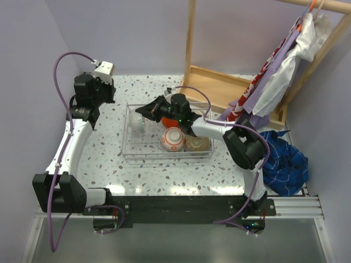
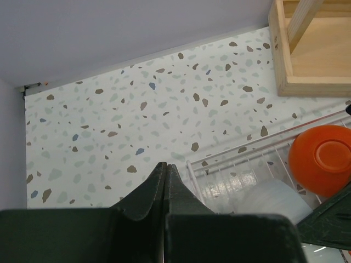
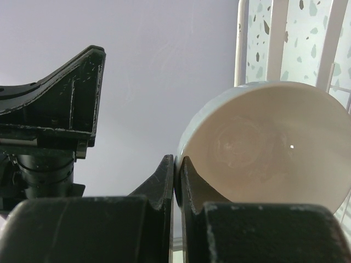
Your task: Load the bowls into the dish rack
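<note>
as r fingers (image 3: 160, 183) pinch pale bowl (image 3: 263, 148), l fingers (image 2: 151, 192) shut.

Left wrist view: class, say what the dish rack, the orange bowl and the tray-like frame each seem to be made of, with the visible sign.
Dish rack: probably metal wire, pale and glossy; thin straight rods. Orange bowl: smooth, faintly shiny; plastic or glazed ceramic, unclear which. Frame: bare pale wood, matt; square-cut boards with faint grain.
</note>
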`<state>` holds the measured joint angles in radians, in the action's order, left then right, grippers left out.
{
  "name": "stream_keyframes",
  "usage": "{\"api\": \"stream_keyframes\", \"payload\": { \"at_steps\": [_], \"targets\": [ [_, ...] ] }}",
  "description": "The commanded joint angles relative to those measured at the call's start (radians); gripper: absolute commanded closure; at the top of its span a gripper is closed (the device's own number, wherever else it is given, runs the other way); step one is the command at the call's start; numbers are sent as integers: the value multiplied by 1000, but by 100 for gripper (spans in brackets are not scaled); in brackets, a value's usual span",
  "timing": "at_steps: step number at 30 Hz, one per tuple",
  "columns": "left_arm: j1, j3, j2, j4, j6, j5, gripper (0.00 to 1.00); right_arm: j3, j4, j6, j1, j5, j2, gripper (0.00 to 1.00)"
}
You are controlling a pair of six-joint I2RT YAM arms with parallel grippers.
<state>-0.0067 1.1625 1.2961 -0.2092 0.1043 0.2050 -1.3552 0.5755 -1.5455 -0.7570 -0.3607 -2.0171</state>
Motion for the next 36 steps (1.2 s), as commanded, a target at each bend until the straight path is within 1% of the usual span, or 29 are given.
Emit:
{"api": "stream_keyframes", "payload": {
  "at_steps": [1, 13, 23, 30, 36],
  "targets": [
    [1, 5, -11, 37, -11, 14, 100, -7, 61, -38, -7, -15, 0, 100],
    [1, -3, -31, 25, 9, 5, 100, -27, 49, -38, -30, -26, -65, 100],
    [2, -34, -43, 27, 6, 19, 100, -67, 83, -51, -38, -30, -95, 100],
    [1, -40, -37, 33, 5, 27, 100, -53, 43, -76, -38, -26, -112, 100],
    [-3, -35, -31, 21, 9, 31, 100, -116, 50, -94, -42, -20, -158, 100]
  ]
}}
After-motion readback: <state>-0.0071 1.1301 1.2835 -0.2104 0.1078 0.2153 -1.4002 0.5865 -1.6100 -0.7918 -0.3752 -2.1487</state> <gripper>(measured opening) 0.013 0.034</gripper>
